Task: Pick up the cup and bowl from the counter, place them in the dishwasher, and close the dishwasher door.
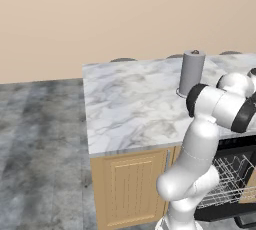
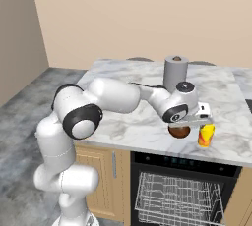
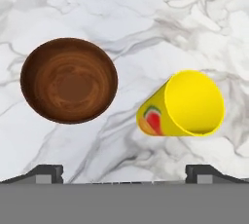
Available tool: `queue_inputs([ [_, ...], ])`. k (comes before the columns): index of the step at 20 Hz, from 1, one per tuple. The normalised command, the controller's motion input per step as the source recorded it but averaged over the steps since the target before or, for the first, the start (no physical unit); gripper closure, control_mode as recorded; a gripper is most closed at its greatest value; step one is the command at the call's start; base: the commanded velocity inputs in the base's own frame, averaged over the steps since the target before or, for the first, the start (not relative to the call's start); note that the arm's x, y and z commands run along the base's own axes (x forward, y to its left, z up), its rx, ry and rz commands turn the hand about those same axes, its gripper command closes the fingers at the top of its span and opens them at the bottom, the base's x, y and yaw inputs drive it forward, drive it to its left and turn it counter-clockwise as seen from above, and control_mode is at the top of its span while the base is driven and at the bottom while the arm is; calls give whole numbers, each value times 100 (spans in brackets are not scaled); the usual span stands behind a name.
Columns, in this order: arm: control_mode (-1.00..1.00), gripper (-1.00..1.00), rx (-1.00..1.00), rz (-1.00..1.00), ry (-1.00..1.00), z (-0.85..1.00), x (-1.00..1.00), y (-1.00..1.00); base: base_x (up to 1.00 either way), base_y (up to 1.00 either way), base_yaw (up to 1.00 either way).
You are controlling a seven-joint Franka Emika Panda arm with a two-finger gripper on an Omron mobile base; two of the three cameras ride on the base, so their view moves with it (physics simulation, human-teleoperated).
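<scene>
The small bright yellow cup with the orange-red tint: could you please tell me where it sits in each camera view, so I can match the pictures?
Left base view: not in it; the arm covers that part of the counter.
Right base view: the yellow cup stands right of centre, near the counter's front edge.
Hand view: right of centre, its open mouth facing the camera.
Shared landmark: the dark brown rounded bowl, just left of the cup in the right base and hand views.

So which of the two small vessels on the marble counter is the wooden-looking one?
The dark brown round bowl, left of the bright yellow cup in the hand view.
</scene>
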Motion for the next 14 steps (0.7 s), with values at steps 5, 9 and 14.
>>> queue_inputs([
  [5, -100, -100, 0, 0, 0, -15, 16, -24, 0, 0, 0],
  [9, -100, -100, 0, 0, 0, -21, 21, -15, 0, 0, 0],
  [14, -100, -100, 0, 0, 0, -16, 28, -15, 0, 0, 0],
])
